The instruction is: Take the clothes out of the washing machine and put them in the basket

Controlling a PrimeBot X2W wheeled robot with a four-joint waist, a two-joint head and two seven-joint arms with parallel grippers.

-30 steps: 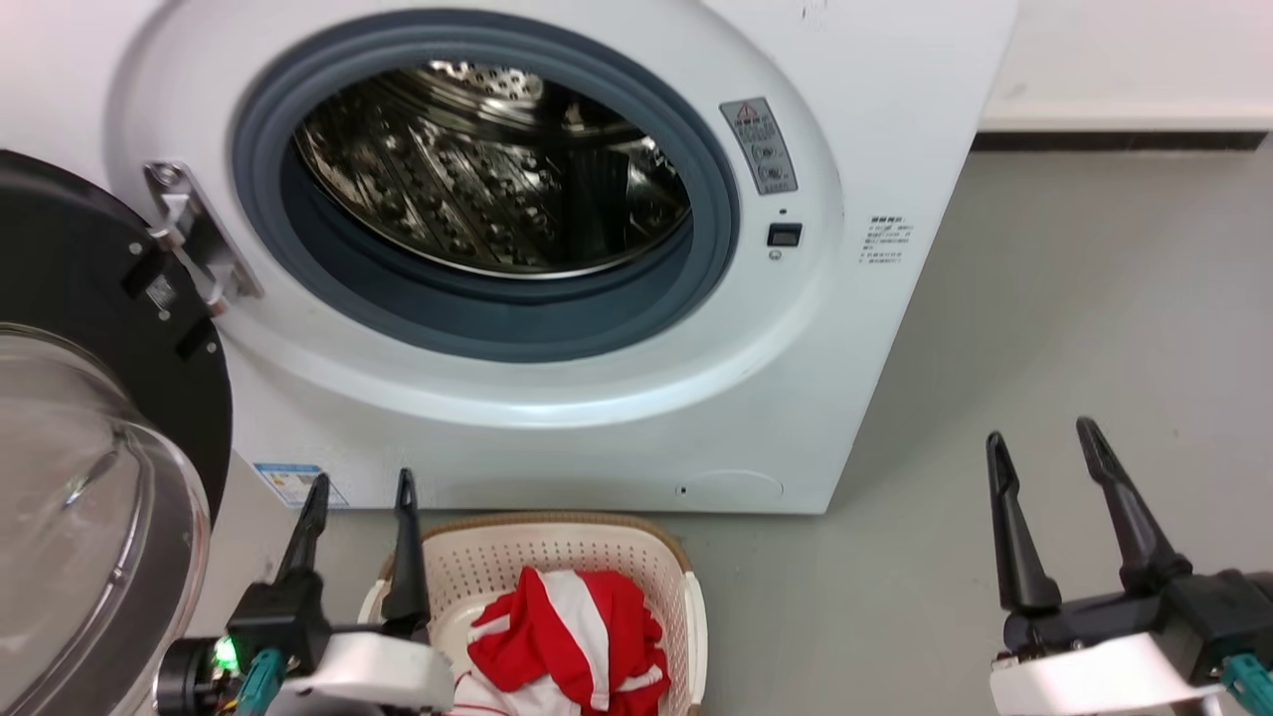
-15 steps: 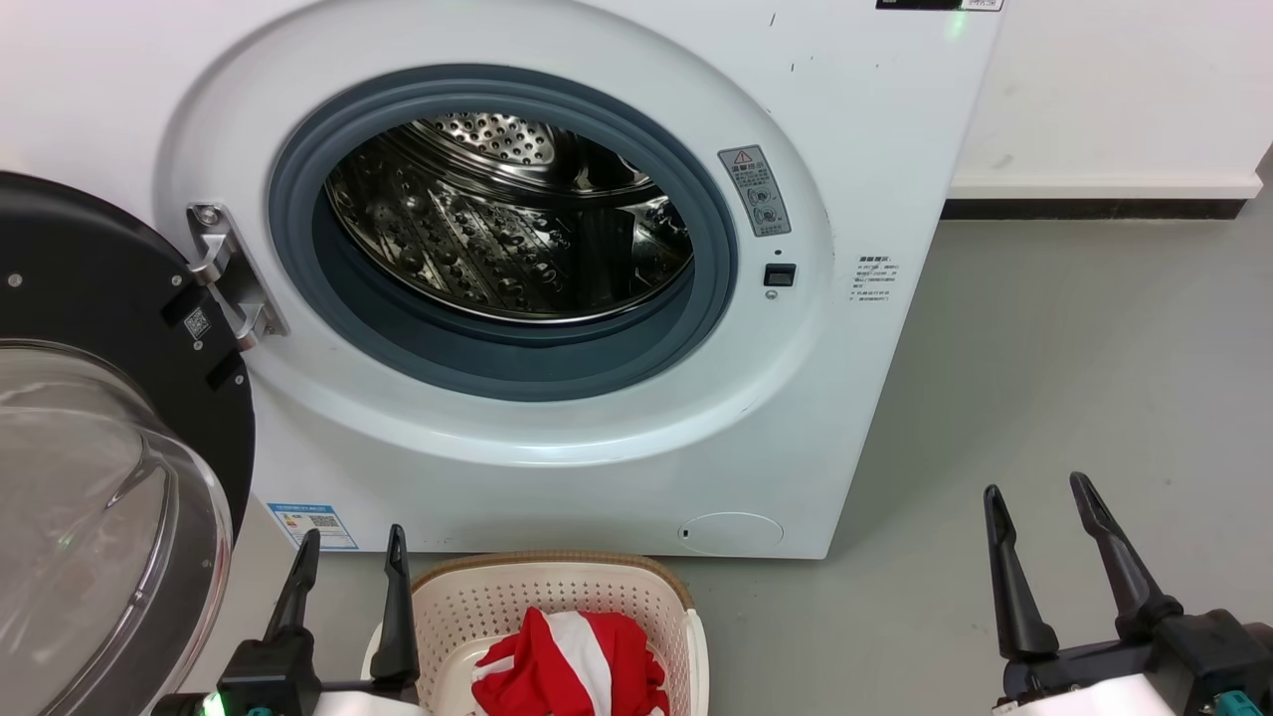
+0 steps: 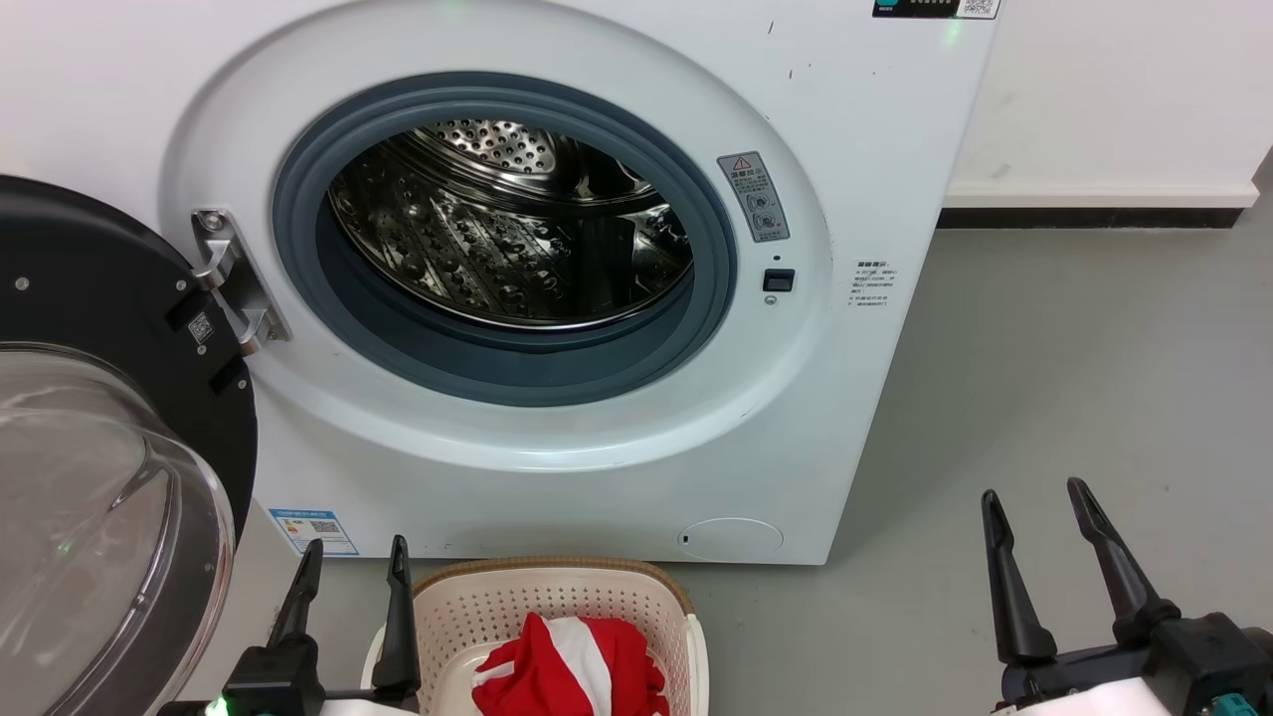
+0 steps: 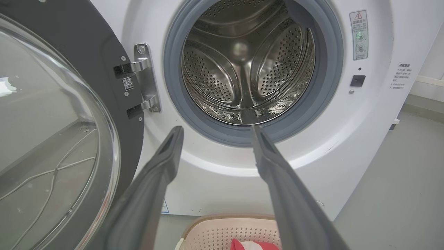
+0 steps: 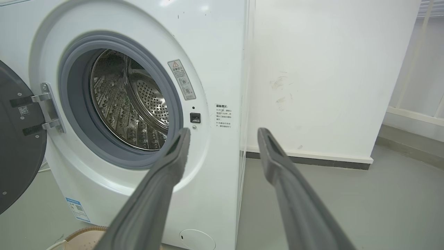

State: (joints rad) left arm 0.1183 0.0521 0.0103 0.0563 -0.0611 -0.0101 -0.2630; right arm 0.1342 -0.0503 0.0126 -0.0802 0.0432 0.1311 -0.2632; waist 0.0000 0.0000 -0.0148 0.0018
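The clothes (image 3: 572, 671) lie in the basket (image 3: 497, 607) just before the washing machine (image 3: 845, 149), whose drum (image 3: 517, 229) looks bare, and the left gripper (image 3: 357, 544) and right gripper (image 3: 1032, 490) hang released and empty, so only a final drum check seems left.

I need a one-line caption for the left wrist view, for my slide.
Open left gripper faces the empty washing machine, with red clothes lying in the basket below.

Left jaws parted, fingers (image 3: 400, 626) forward; right jaws likewise, fingers (image 3: 1004, 587) splayed equally wide.
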